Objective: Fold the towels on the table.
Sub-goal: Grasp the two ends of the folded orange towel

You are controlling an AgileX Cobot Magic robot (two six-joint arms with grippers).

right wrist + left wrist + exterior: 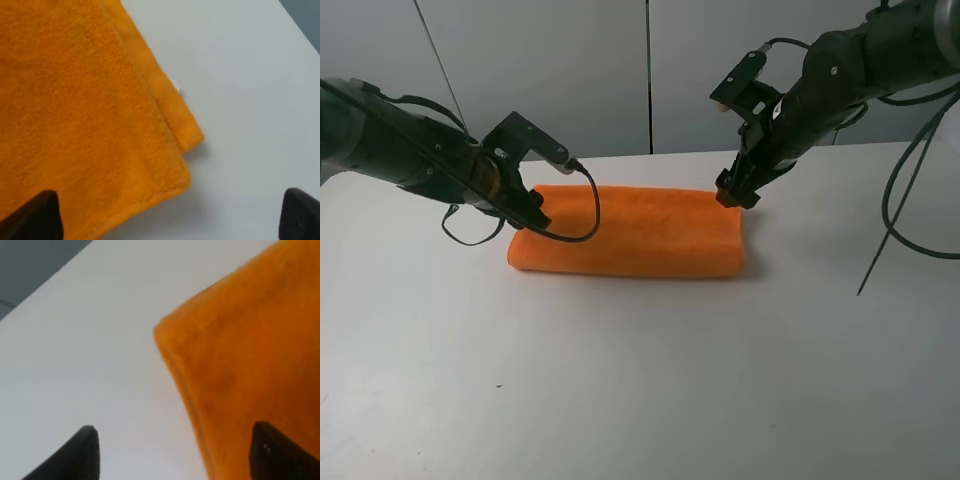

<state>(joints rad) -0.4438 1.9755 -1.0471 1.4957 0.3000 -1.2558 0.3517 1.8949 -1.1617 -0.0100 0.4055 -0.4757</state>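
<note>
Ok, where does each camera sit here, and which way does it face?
Exterior high: above, facing down at the table and folded orange towel; both arms, left gripper, right gripper.
Left wrist: on the left arm, facing down at a towel corner, between open fingertips.
Right wrist: likewise, the opposite end.
Shared: towel and table.

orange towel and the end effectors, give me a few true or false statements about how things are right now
1. The orange towel lies folded into a long strip on the white table. True.
2. The left end effector is shut on the towel. False: the left wrist view shows its fingers wide apart, one over the table and one over the cloth.
3. The right end effector is at the towel's far right corner. True.
4. Part of the towel hangs over the table's edge. False: it lies wholly on the tabletop.
</note>
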